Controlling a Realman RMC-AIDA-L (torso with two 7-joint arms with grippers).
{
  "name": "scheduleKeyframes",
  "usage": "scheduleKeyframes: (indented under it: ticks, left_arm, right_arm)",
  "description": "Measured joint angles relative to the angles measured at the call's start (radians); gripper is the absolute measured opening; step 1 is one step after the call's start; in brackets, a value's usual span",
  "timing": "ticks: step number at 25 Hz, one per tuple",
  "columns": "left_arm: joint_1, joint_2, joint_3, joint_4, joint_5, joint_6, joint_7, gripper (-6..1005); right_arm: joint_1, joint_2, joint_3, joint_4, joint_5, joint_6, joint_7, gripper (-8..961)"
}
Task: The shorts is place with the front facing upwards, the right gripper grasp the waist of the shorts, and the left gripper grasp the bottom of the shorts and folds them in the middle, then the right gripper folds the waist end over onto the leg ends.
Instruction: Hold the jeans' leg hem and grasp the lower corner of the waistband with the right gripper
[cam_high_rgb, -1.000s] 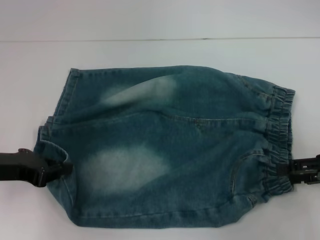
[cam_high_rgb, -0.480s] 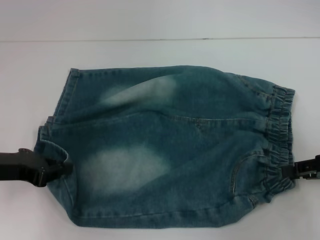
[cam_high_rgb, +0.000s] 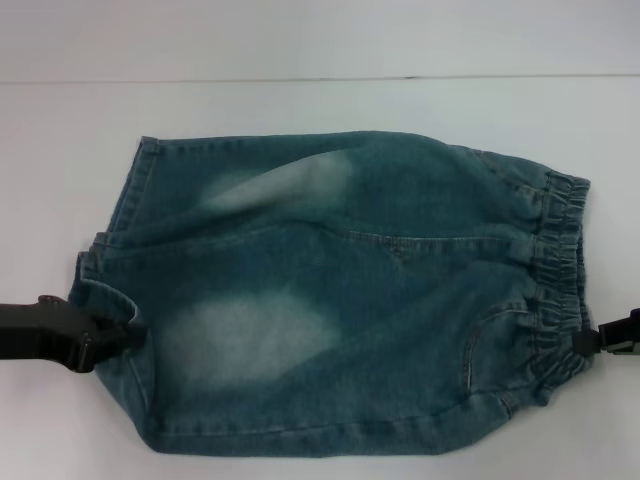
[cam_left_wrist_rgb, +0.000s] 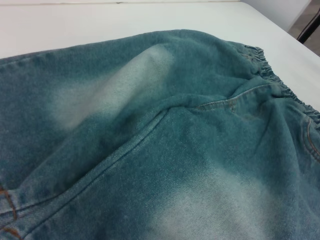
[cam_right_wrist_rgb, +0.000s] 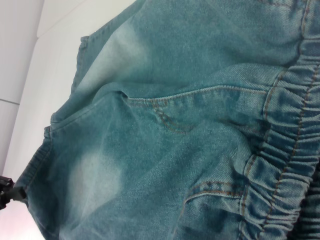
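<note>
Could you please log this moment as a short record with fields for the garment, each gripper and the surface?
garment: the shorts, blue-green denim with pale faded patches, lying spread out
waist: gathered waist of the shorts on the robot's right side
hems: bottom of the shorts on the robot's left side
left gripper: at the near leg hem, fingers touching the denim
right gripper: at the near end of the waistband, mostly out of the head view
surface: white table
</note>
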Motion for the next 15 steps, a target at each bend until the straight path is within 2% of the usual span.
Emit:
scheduleKeyframes:
  ticks: [1, 9, 15]
  left_arm:
    - [0.000, 0.000, 0.000, 0.000, 0.000, 0.000, 0.000, 55]
    - [0.000, 0.001, 0.000, -0.001, -0.015, 0.000, 0.000, 54]
    - [0.009, 0.003, -0.007, -0.002, -0.064, -0.002, 0.011, 54]
  right_arm:
    - [0.000, -0.001, 0.003, 0.000, 0.000, 0.000, 0.000, 4]
    - [0.001, -0.006, 0.030, 0.000, 0.012, -0.001, 0.000, 8]
    - [-0.008, -0.004, 0.036, 0.002, 0.110, 0.007, -0.008, 7]
